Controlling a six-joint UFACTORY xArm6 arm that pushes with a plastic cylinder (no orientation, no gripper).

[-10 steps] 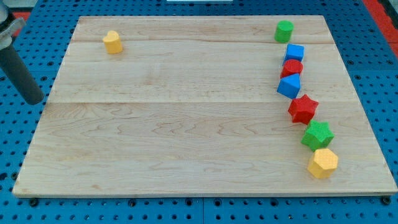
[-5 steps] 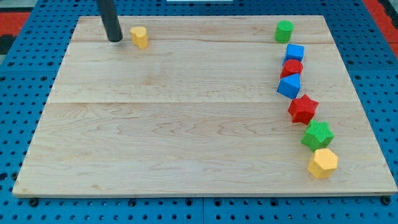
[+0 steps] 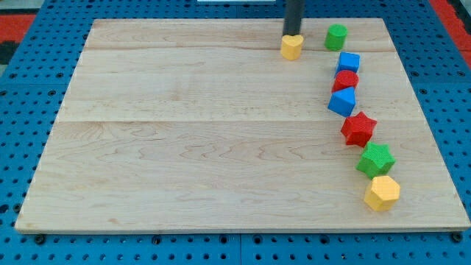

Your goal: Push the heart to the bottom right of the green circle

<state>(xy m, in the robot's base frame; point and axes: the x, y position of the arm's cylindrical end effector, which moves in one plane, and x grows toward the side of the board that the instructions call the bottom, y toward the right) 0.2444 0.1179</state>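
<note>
Right behind the yellow heart (image 3: pixel 291 47) left of the green circle (image 3: pixel 336 36), the gripperless rod's tip (image 3: pixel 293 34) shares the wooden board (image 3: pixel 184 147) with eight blocks: two yellow, two green, two blue, two red.

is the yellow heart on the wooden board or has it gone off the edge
On the board. The yellow heart lies near the wooden board's top edge, left of the green circle, with my tip right behind it.
</note>
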